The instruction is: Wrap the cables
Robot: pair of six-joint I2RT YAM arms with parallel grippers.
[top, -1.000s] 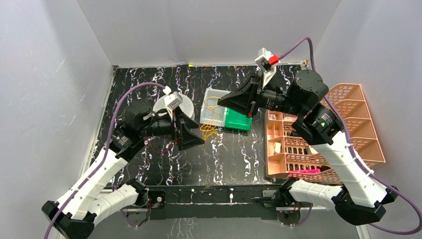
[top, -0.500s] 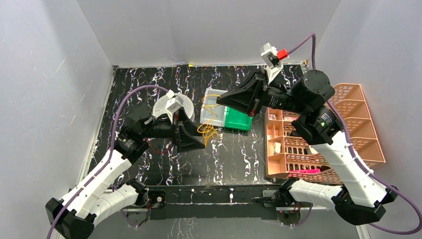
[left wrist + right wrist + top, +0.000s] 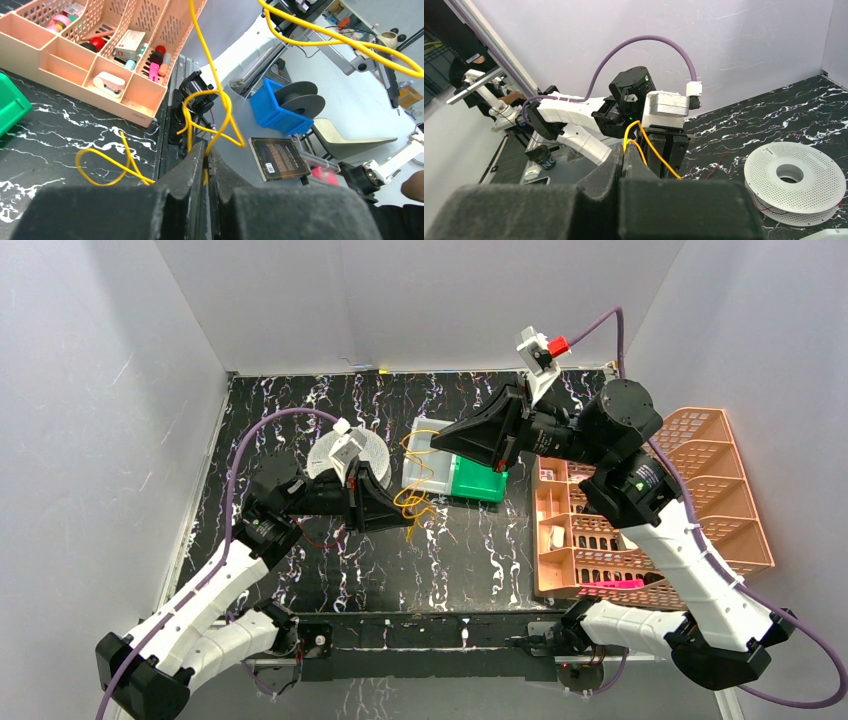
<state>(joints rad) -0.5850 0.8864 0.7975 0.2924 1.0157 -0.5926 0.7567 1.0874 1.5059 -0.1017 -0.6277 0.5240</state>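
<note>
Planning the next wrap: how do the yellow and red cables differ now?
The yellow cable is pinched by the left end effector and the right end effector; the red cable is ungripped. The yellow cable rises in loops; the red cable lies on the table by the white spool. Both are thin.

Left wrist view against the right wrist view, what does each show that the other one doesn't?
Only the left wrist view shows the peach plastic compartment organizer and a corner of the green plastic box. Only the right wrist view shows the white perforated round spool and a thin red wire near it. Both show the thin yellow cable pinched between shut fingers: the left end effector in one, the right end effector in the other.
</note>
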